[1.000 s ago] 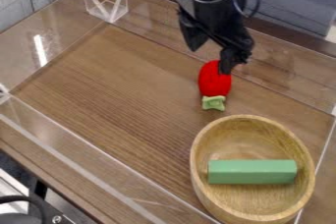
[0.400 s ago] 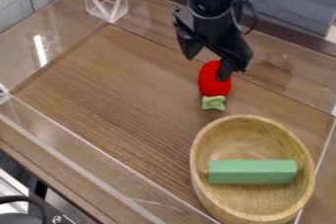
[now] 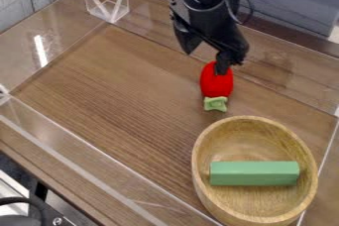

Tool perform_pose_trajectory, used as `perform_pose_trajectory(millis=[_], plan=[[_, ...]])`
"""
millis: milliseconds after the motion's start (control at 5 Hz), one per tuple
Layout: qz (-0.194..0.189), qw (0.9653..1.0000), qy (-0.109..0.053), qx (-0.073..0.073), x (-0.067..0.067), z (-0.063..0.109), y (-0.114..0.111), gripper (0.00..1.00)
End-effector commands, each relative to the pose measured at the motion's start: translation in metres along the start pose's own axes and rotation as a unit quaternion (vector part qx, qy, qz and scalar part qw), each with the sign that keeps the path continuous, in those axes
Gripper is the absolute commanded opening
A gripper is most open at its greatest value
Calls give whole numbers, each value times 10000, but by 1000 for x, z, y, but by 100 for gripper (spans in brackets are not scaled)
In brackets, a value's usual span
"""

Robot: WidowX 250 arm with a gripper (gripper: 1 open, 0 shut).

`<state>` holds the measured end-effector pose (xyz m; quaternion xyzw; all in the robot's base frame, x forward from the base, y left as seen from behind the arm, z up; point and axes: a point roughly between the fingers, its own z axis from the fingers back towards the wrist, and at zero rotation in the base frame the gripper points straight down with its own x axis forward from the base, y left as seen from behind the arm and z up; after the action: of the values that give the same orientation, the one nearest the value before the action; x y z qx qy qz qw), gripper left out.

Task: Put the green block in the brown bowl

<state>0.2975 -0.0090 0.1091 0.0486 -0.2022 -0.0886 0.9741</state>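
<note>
The green block (image 3: pixel 253 173) lies flat inside the brown bowl (image 3: pixel 212 143), down in the lower right of the frame. So the main job looks done already. The hand (image 3: pixel 205 55) hangs near the top middle, its two fingers wide apart and holding nothing. It sits just above the red strawberry toy (image 3: pixel 216 81) (that toy is not part of the job). I think the step now is pulling away. The next move needs only a clean lift, without bumping the toy. I can see no words or labels on the tabletop (image 3: pixel 106 91).
</note>
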Motion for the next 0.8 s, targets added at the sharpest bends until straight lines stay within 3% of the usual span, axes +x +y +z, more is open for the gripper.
perform_pose_trajectory(millis=[0, 200, 600], plan=[[84, 9989, -447, 58, 28, 23, 2, 100], [-19, 9991, -412, -40, 35, 30, -8, 100], [-77, 9995, -286, -122, 26, 31, -15, 100]])
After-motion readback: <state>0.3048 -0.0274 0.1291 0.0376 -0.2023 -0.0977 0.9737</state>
